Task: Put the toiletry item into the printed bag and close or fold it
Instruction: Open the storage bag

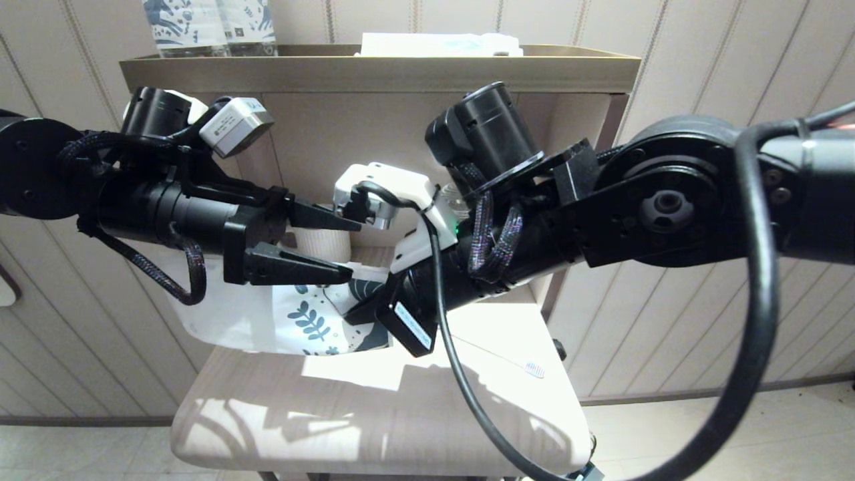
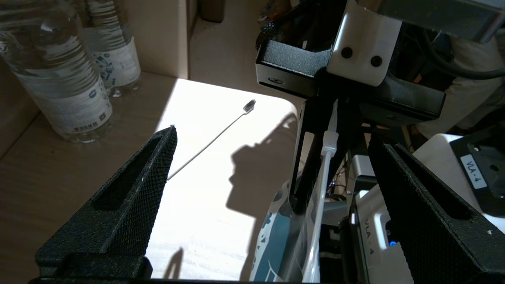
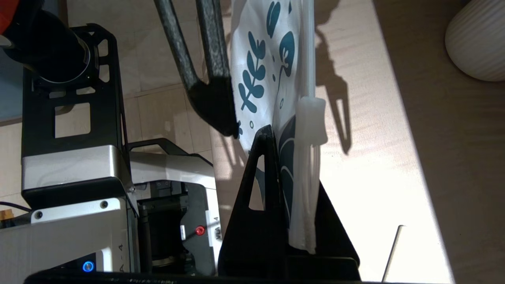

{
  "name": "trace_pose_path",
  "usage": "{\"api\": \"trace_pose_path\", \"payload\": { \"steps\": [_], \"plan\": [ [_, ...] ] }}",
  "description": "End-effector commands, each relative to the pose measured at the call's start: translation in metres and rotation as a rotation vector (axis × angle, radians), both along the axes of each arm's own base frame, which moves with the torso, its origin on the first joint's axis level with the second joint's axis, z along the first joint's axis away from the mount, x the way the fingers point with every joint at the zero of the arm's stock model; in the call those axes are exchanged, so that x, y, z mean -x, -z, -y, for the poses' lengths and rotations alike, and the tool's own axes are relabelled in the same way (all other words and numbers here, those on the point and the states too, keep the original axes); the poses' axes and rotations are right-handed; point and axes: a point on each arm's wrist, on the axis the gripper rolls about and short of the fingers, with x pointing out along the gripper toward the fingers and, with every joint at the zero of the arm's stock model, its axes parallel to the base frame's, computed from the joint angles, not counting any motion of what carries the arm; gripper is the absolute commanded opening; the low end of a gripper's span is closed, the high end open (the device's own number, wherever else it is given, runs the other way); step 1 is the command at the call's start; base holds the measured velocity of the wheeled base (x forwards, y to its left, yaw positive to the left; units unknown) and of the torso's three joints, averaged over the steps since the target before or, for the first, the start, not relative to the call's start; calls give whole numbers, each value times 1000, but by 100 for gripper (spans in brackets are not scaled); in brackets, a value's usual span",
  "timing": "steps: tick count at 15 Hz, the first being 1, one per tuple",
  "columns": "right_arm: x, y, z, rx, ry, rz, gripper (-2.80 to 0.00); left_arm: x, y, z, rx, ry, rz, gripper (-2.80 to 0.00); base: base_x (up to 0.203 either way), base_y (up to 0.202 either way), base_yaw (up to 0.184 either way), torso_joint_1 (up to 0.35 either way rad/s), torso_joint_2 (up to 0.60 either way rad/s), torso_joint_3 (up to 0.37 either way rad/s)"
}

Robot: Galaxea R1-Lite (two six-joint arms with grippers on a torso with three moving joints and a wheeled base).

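The printed bag [image 1: 294, 321] hangs above the small table [image 1: 374, 427], white with dark blue leaves. My right gripper [image 1: 364, 310] is shut on its zip-strip end [image 3: 309, 157], one black finger [image 3: 268, 169] pressed to the printed face. My left gripper [image 1: 353, 249] stands open at the bag's upper edge. In the left wrist view the bag's edge [image 2: 276, 236] lies between its spread fingers [image 2: 130, 197] without being gripped. The toothbrush [image 1: 507, 361] lies loose on the sunlit tabletop to the right, thin and pale, also seen as the toothbrush [image 2: 213, 138] beyond the left gripper [image 2: 272, 134].
Two water bottles [image 2: 59, 79] stand at the table's back corner. A ribbed white vase [image 3: 477, 39] sits behind the bag. A shelf [image 1: 374, 67] overhangs above both arms, with more bottles [image 1: 207, 27] on it. The table's front edge [image 1: 374, 461] is near.
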Motion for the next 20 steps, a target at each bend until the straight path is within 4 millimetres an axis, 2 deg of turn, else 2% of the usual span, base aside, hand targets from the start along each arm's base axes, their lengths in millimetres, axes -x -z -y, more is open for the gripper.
{"api": "trace_pose_path", "payload": {
  "steps": [1,20],
  "plan": [
    [0,-2,1,-5,-1,3,-280,3,0,-1,5,7,12,0,0,0,0,0,0,0],
    [-6,-5,-1,-45,24,7,-280,4,0,3,21,36,2,0,0,0,0,0,0,0]
  ]
}}
